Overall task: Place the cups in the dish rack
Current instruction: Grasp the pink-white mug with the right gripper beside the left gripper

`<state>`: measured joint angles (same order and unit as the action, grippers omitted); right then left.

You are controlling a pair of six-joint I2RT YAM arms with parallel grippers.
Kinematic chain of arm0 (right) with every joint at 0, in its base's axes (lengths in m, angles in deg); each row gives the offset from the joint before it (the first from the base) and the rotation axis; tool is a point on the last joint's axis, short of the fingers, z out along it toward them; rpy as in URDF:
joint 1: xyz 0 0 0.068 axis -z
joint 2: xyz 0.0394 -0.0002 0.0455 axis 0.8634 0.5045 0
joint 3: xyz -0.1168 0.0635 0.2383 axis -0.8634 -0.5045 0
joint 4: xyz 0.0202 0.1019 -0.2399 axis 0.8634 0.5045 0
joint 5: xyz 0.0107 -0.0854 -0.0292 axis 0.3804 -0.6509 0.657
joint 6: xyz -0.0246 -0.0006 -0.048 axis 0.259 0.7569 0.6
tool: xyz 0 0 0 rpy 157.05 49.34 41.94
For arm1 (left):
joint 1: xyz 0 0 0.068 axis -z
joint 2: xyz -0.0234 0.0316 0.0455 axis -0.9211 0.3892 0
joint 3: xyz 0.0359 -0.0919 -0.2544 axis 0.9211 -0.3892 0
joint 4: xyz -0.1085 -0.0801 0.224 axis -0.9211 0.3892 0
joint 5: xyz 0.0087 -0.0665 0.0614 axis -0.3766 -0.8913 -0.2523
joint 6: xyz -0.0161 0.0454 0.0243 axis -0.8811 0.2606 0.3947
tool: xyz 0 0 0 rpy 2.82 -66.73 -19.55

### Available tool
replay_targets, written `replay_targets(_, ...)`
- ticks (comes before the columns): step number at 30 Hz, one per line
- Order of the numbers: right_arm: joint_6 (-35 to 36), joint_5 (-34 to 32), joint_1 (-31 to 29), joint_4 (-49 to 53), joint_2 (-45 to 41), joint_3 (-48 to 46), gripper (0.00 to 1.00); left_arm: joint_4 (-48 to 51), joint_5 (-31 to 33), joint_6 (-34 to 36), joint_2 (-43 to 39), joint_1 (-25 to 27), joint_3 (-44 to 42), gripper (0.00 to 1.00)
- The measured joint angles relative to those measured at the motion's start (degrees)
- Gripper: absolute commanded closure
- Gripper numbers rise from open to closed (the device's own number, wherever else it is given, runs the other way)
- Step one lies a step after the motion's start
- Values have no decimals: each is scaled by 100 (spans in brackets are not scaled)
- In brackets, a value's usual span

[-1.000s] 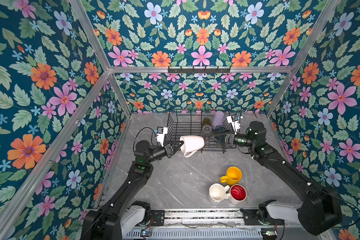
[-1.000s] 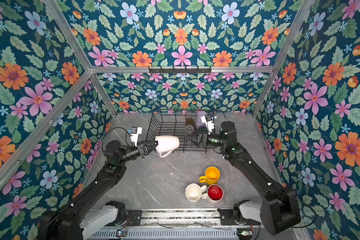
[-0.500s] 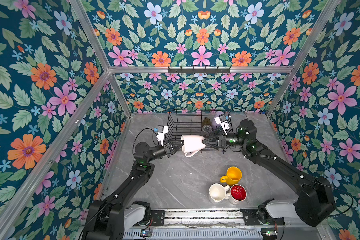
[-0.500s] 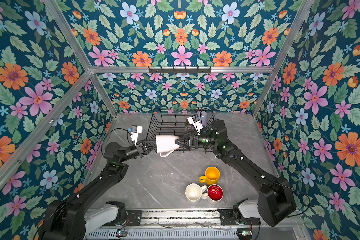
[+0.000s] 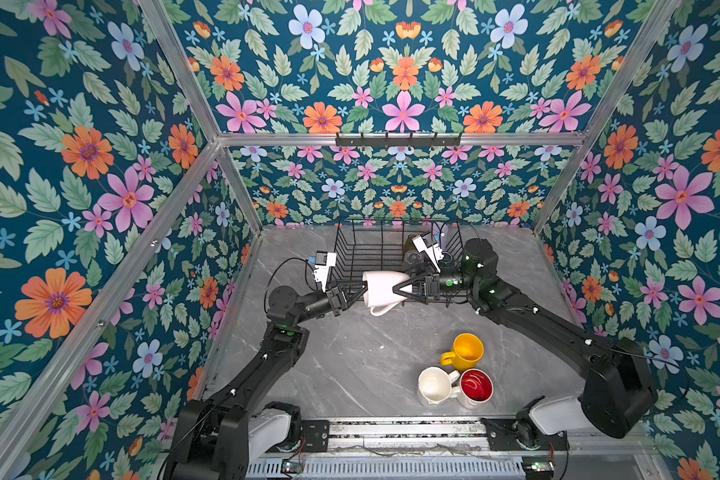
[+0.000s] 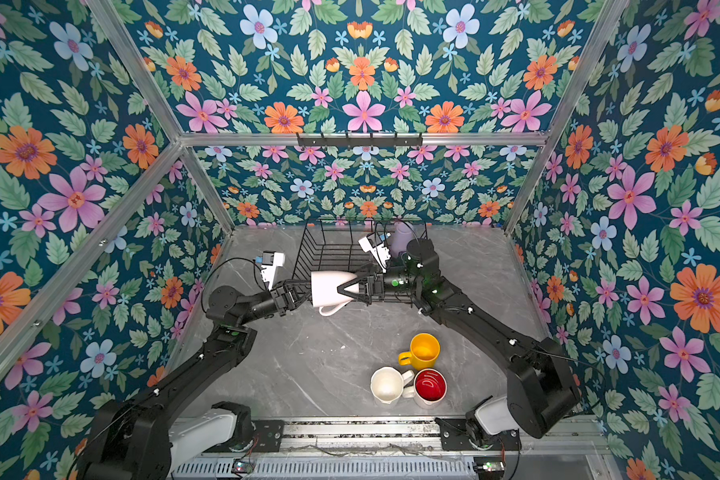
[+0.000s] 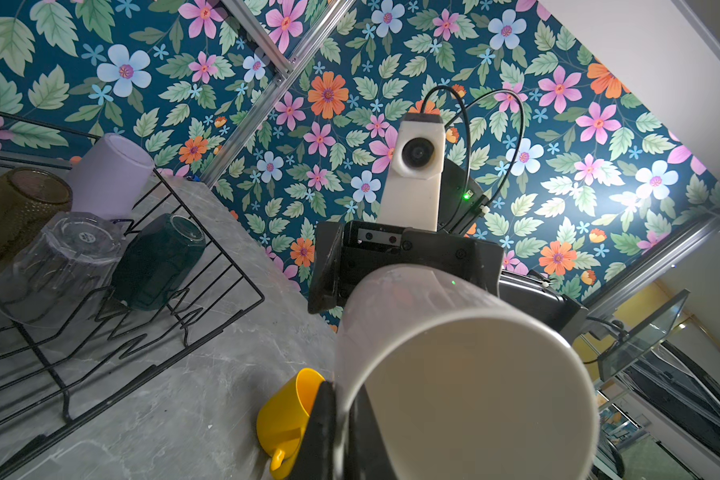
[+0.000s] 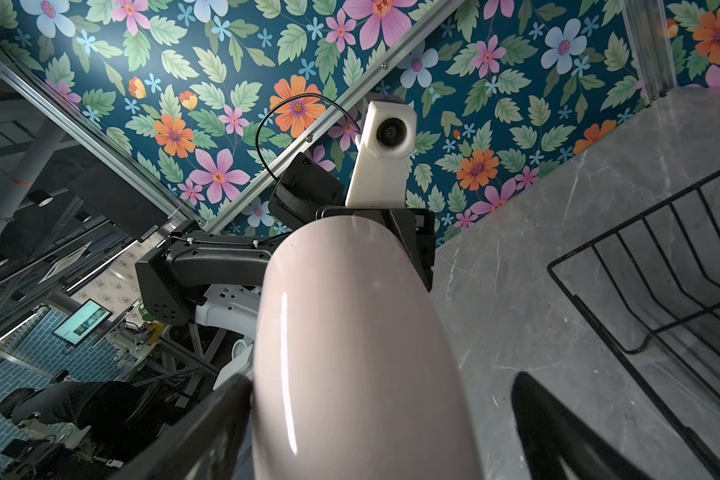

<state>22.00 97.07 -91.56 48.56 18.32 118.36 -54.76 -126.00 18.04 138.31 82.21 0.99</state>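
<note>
A pale pink mug (image 5: pixel 385 286) (image 6: pixel 329 286) lies on its side in the air just in front of the black wire dish rack (image 5: pixel 350 249) (image 6: pixel 321 245). My left gripper (image 5: pixel 356 287) (image 7: pixel 341 432) is shut on its rim, one finger inside and one outside. From the opposite side my right gripper (image 5: pixel 398 286) (image 8: pixel 375 415) stands open astride the mug's base end (image 8: pixel 350 353); one finger touches it, the other is apart. Upside down in the rack stand a lilac tumbler (image 7: pixel 109 174), an olive-brown glass (image 7: pixel 13 208), a clear glass (image 7: pixel 55 266) and a dark teal mug (image 7: pixel 159 262).
On the grey marble table near the front stand a yellow mug (image 5: pixel 466 351), a white faceted mug (image 5: pixel 435 384) and a white red-lined mug (image 5: pixel 474 386), close together. Floral walls enclose the table on three sides.
My right gripper has swung left from the rack's right end to the mug and now straddles its base. The left gripper has kept the mug in nearly the same place.
</note>
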Motion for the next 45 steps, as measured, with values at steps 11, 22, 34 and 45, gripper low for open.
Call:
replay_targets(11,-155,136,-225,-321,417,271,5,-33,13,-127,11,-7,0,100)
replay_targets(22,-295,188,-334,-428,568,356,13,-35,31,-164,55,-7,20,100)
replay_targets(34,-363,295,-328,-446,597,391,53,-238,4,-365,160,-17,33,100)
replay_targets(45,-317,295,-330,-343,656,525,100,-365,13,-483,225,-59,42,100)
